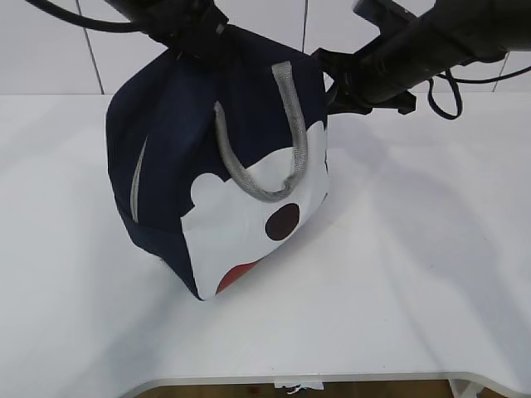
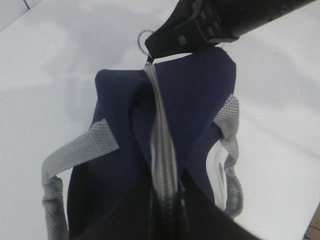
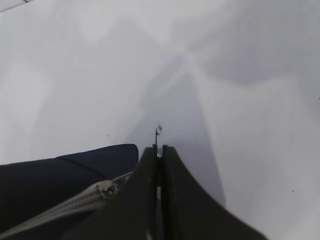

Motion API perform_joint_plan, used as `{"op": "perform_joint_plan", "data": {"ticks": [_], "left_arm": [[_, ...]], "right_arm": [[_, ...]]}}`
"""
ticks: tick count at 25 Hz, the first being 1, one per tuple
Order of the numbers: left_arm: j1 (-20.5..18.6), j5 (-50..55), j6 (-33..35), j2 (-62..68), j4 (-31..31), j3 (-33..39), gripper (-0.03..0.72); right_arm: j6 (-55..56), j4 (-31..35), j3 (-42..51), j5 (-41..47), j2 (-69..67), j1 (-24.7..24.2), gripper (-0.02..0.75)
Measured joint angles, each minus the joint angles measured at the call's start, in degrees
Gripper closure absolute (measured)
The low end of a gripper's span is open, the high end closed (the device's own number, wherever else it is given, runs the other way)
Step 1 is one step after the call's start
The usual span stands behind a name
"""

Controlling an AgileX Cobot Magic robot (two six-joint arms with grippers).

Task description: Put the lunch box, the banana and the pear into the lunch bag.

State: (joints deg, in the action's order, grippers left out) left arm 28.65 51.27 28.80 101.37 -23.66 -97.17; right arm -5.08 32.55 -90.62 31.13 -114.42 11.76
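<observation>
The navy lunch bag [image 1: 216, 166] stands tilted on the white table, its white panel with a dark dot facing me. Its grey zipper [image 2: 161, 135] looks closed along the top. My left gripper [image 1: 199, 41] is shut on the bag's top at one end of the zipper, and its jaws pinch the fabric in the left wrist view [image 2: 165, 205]. My right gripper [image 1: 329, 73] is shut on the ring pull [image 2: 145, 41] at the other end, with the thin ring held between its jaws [image 3: 158, 149]. The lunch box, the banana and the pear are out of view.
The white table [image 1: 415, 249] surrounds the bag, with its front edge at the bottom of the exterior view. A grey handle [image 1: 265, 166] hangs loose over the bag's front. A white wall runs behind the table.
</observation>
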Motion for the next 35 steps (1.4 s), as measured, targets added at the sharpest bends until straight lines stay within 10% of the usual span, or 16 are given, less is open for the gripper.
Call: {"op": "perform_joint_plan", "data": {"ticks": [8,16,21,30,31,35], "left_arm": [[0.0,-1.6,0.0,2.2,-0.5,-0.5,0.679],[0.0,-2.6,0.0,5.1,-4.1,-0.9,0.666],[0.0,-2.5,0.0,6.1,-5.5,-1.1,0.524],[0.0,2.4,0.0,6.1,-5.5,-1.3,0.524],[0.0,8.1,-2.6,6.1,-4.4,-6.0,0.265],[0.0,12.8,-6.4,6.1,0.1,-11.7,0.21]], "right_arm": [[-2.7,-1.1,-2.4,-0.3,-0.5,0.0,0.679],[-6.0,-3.5,-5.1,0.4,-0.5,-0.4,0.262],[-12.4,-7.2,-9.8,9.4,-0.5,-0.4,0.237],[-13.5,-15.7,-19.9,29.4,0.4,-0.4,0.236],[-13.5,-16.2,-21.0,31.2,0.4,-0.4,0.236],[-13.8,-18.3,-25.9,39.1,0.9,-0.4,0.236]]}}
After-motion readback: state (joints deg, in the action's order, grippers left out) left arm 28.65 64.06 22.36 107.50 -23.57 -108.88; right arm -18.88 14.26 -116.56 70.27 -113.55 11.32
